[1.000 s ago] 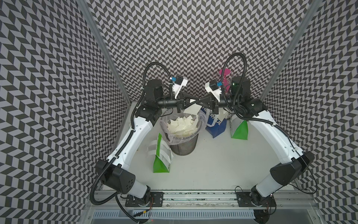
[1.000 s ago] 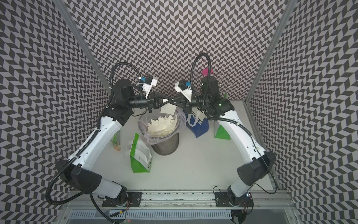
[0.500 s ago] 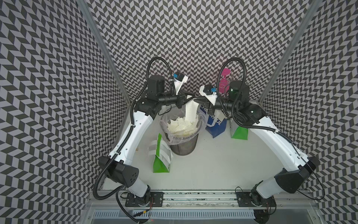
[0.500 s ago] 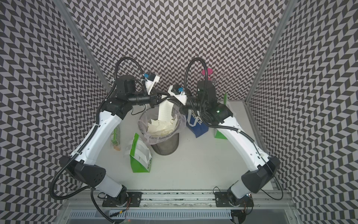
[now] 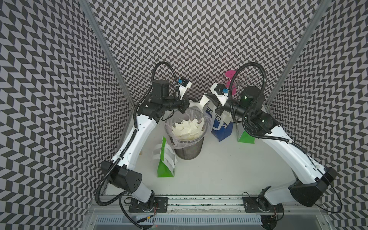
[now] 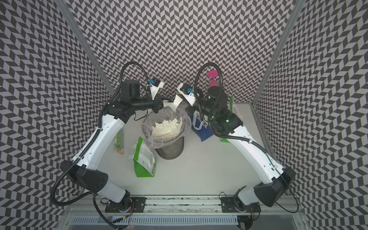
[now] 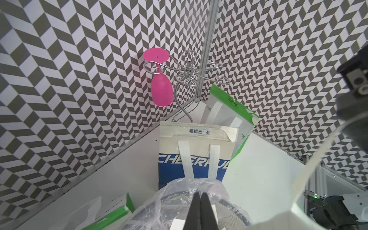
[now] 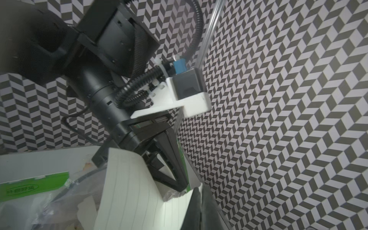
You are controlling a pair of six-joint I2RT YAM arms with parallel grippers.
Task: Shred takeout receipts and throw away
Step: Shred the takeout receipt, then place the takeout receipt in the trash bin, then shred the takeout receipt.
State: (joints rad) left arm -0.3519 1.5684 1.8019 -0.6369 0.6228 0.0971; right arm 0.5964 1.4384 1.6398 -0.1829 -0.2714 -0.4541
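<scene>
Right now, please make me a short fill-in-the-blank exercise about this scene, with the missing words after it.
The glass hanging from the wire rack is ____.
The scraps in the bin are ____.
The left gripper and the right gripper hold a receipt above the ____.
The bag with large letters is white and ____.
Missing words: pink; white; bin; blue.

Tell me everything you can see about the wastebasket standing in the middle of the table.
The wastebasket is a round, dark bin, seemingly metal mesh, standing upright on the white table. A clear plastic liner is draped over its rim. White angular paper scraps fill it almost to the top. A green-and-white bag stands close on the left arm's side, a blue-and-white bag close on the right arm's; whether either touches it cannot be told.
</scene>
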